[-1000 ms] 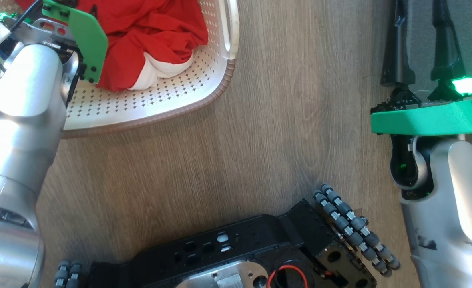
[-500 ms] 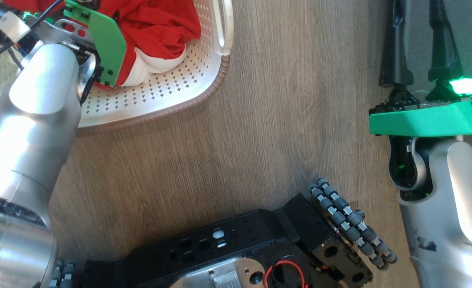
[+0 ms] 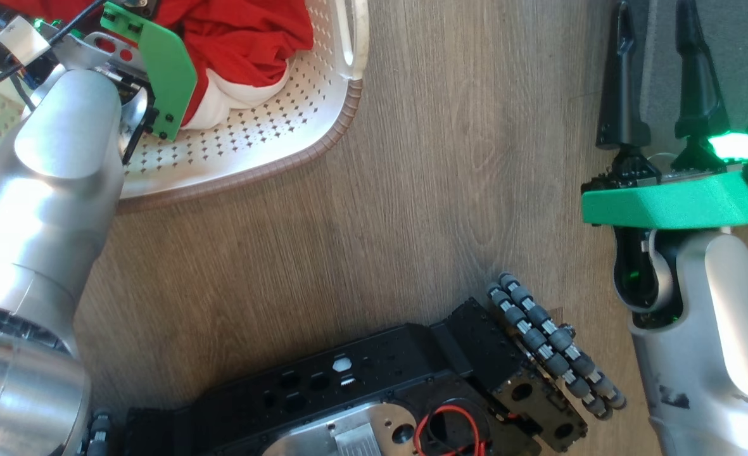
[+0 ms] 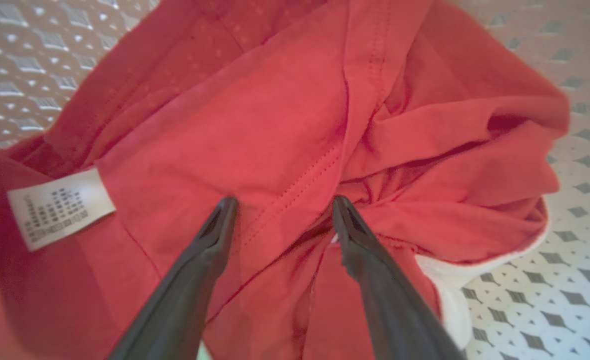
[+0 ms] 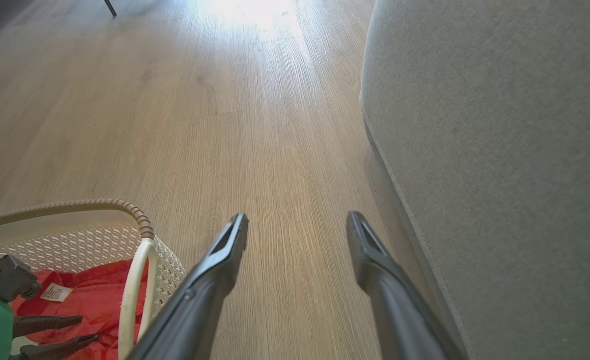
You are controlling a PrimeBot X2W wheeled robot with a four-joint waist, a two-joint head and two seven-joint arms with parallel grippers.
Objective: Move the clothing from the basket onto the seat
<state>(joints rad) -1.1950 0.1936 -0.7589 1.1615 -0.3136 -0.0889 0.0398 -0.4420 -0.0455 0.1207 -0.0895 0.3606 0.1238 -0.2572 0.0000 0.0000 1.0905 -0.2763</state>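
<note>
The left claw [image 4: 283, 200] is hanging wide open and gripping nothing. Its tips are pointing into the crumpled clothing [image 4: 275, 115], which is lying right in front of it inside the basket [image 4: 574, 280]; whether they are touching the fabric is unclear. The right claw [image 5: 297, 216] is also gaping empty over the floor [image 5: 200, 125], with the seat [image 5: 499, 150] sitting just beside its right finger.

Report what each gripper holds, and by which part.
Nothing is held. The left gripper stands open over the clothing in the basket; the right gripper is open above the floor.
</note>
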